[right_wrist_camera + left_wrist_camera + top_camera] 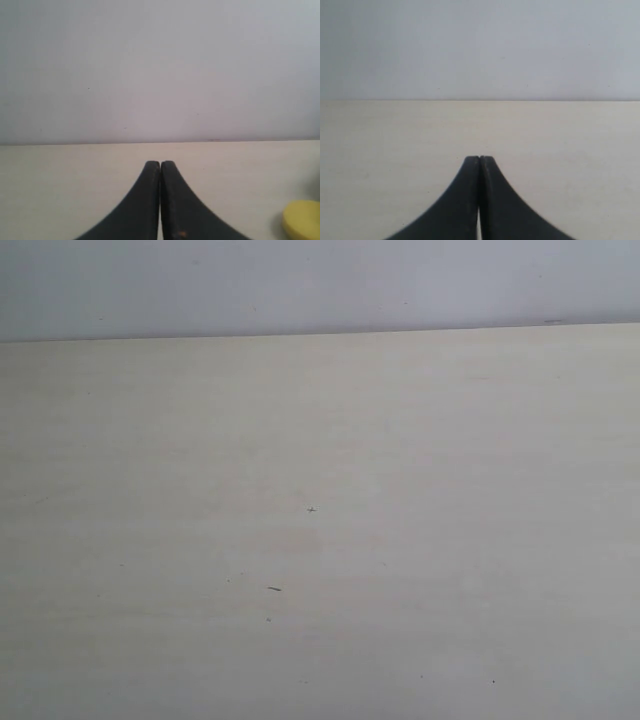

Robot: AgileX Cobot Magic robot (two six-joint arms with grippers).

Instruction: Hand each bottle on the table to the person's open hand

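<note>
The pale beige table (320, 490) fills the exterior view, and no bottle, hand or gripper shows there. My left gripper (479, 158) is shut with its black fingers pressed together over bare tabletop (395, 150), holding nothing. My right gripper (160, 163) is likewise shut and holds nothing. In the right wrist view a rounded yellow shape (301, 220) lies on the table beside the gripper, cut off by the frame's edge; it may be part of the yellow bottle, but I cannot tell. The other bottles and the person's open hand are out of view.
A plain grey-white wall (320, 285) rises behind the table's far edge (320, 334). A few tiny dark specks (274, 588) mark the tabletop.
</note>
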